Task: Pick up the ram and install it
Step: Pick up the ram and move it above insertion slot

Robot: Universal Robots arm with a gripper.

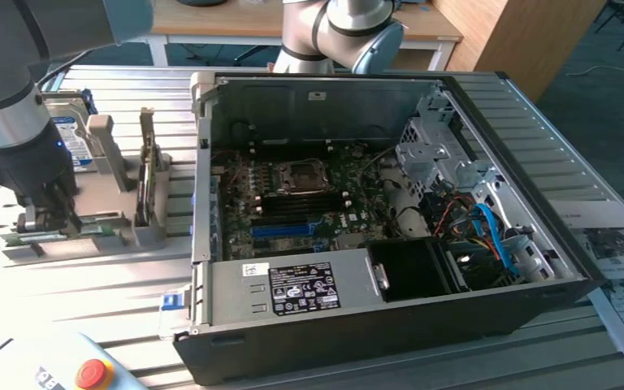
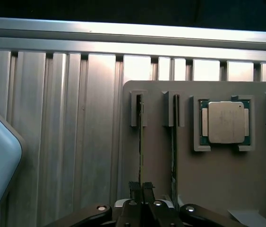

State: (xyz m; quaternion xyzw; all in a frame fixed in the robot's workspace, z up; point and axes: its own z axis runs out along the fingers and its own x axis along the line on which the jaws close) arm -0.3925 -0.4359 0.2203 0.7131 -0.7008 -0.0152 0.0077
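The ram [image 2: 141,142] is a thin green stick standing on edge in a slot of the grey parts holder [image 2: 227,179]. A second such stick [image 2: 174,142] stands in the slot beside it. My gripper [image 2: 141,190] is shut, its dark fingertips [image 2: 134,189] pinching the top edge of the first stick. In the exterior view the gripper [image 1: 49,219] hangs low over the holder [image 1: 111,191] at the exterior view's left, with green board ends [image 1: 17,238] showing beside the fingers. The open computer case [image 1: 210,203] lies to the right of the holder.
A square silver processor [image 2: 225,121] rests in a pocket of the holder. A hard drive [image 1: 68,134] and an upright card [image 1: 149,166] stand on the holder. The motherboard [image 1: 290,207] lies exposed in the case. A red stop button [image 1: 93,374] and papers [image 1: 616,252] lie nearby.
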